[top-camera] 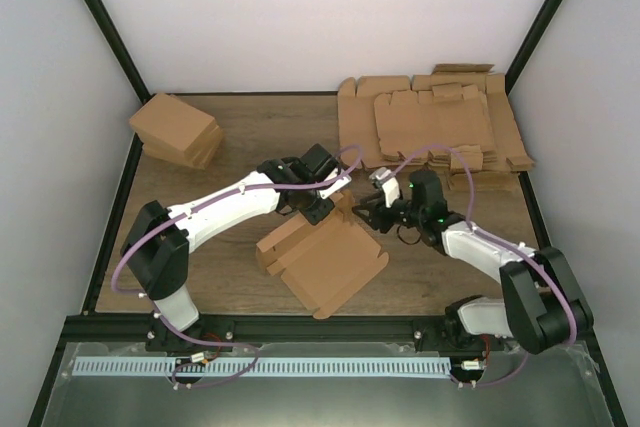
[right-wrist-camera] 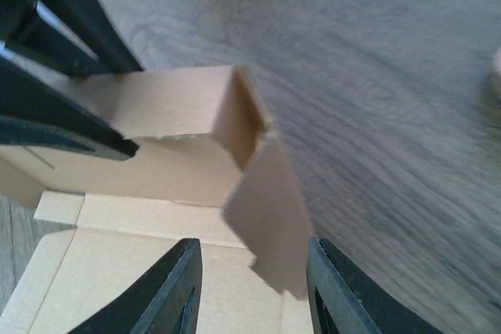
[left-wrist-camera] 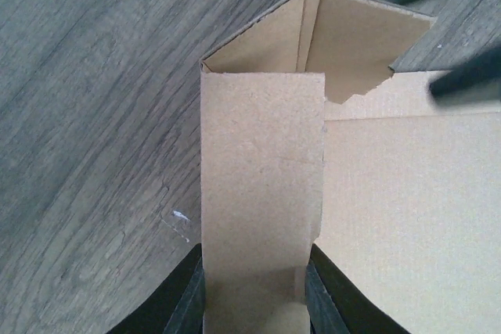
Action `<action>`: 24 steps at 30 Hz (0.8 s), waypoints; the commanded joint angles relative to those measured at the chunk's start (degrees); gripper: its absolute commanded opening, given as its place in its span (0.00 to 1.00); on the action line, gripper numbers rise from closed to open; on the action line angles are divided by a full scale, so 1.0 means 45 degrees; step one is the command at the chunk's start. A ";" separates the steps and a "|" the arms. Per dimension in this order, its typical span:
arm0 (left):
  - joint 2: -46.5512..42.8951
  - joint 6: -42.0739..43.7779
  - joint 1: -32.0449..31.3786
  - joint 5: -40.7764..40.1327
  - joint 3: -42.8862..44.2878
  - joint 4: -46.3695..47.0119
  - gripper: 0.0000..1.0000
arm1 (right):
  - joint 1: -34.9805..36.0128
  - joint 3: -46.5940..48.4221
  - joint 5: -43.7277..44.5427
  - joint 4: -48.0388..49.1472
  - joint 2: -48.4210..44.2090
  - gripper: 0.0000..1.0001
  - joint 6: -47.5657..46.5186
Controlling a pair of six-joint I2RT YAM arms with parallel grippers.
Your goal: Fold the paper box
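Observation:
The paper box (top-camera: 325, 262) lies mid-table, its base flat and its far walls raised. My left gripper (top-camera: 318, 209) reaches it from the far left. In the left wrist view the left gripper (left-wrist-camera: 254, 252) is shut on an upright wall strip (left-wrist-camera: 262, 162) that fills the gap between both fingers. My right gripper (top-camera: 366, 211) is at the box's far right corner. In the right wrist view the right gripper (right-wrist-camera: 252, 244) is open, and a loose corner flap (right-wrist-camera: 270, 217) hangs between its fingers, nearer the right one. The left arm's dark fingers (right-wrist-camera: 63, 123) hold the wall beyond it.
A thick pile of flat die-cut cardboard sheets (top-camera: 440, 122) lies at the back right. A stack of folded brown cartons (top-camera: 178, 130) sits at the back left. The black frame rail (top-camera: 320, 325) runs along the near table edge.

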 commanded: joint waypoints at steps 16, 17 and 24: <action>0.0284 0.0195 -0.0034 0.0621 -0.0156 -0.0174 0.25 | -0.2457 0.2549 -0.0836 0.0675 0.2718 0.42 0.0353; 0.0294 0.0193 -0.0039 0.0619 -0.0160 -0.0163 0.25 | -0.2166 0.2705 -0.0951 0.0703 0.3028 0.42 0.0062; 0.0309 0.0187 -0.0039 0.0510 -0.0174 -0.0244 0.25 | -0.0866 0.3774 -0.2113 -0.0409 0.4201 0.46 -0.1810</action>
